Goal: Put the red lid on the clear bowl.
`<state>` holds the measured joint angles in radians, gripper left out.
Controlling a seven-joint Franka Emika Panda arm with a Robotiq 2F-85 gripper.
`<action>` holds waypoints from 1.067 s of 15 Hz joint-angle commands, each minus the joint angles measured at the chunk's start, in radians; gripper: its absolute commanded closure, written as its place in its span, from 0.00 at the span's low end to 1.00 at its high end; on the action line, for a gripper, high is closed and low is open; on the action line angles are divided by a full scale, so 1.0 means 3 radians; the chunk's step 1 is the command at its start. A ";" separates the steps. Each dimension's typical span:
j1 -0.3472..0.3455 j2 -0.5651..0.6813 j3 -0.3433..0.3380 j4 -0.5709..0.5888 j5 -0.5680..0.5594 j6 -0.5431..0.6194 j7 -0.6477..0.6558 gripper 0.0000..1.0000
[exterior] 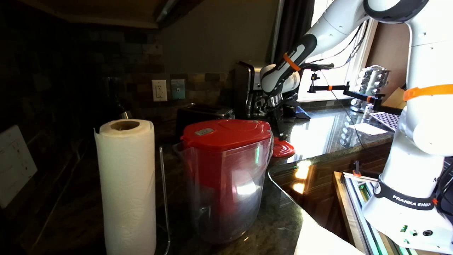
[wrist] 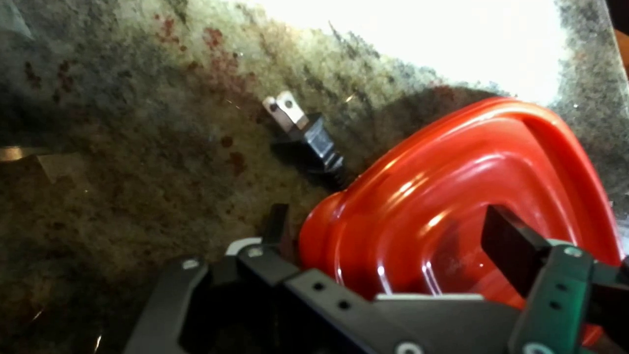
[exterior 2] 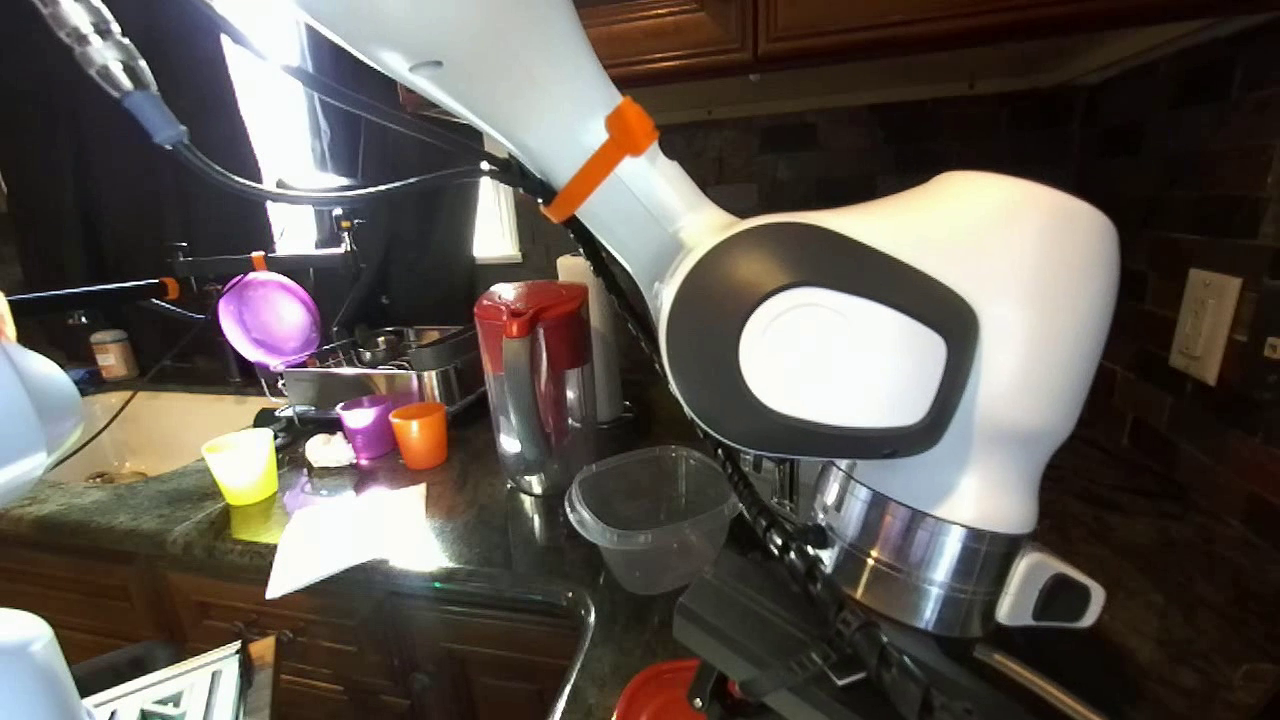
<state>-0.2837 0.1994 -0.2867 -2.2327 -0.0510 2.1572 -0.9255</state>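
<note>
Red lid [wrist: 432, 182] lies near the edge of the table [wrist: 172, 196], right under the tool [wrist: 385, 214], whose fingers [wrist: 511, 246] stand apart, one over the lid, one just beside its rim. Next to it is a black plug [wrist: 314, 142]; the clear bowl [exterior 2: 650, 560] sits by the inside corner.

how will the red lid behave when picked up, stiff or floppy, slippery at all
The red lid looks like molded plastic, so it's probably light. Its stepped, ridged shape should keep it fairly stiff. The glossy highlights suggest it may be slippery.
</note>
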 commanded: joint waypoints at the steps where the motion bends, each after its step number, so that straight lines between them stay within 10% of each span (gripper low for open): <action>1: -0.0085 0.0128 0.0085 0.0095 0.0092 0.0009 0.0051 0.00; 16: -0.0150 0.0238 0.0139 0.0184 0.0081 -0.0027 0.0180 0.00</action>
<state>-0.3059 0.2549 -0.2598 -2.1953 -0.0426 2.1572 -0.8801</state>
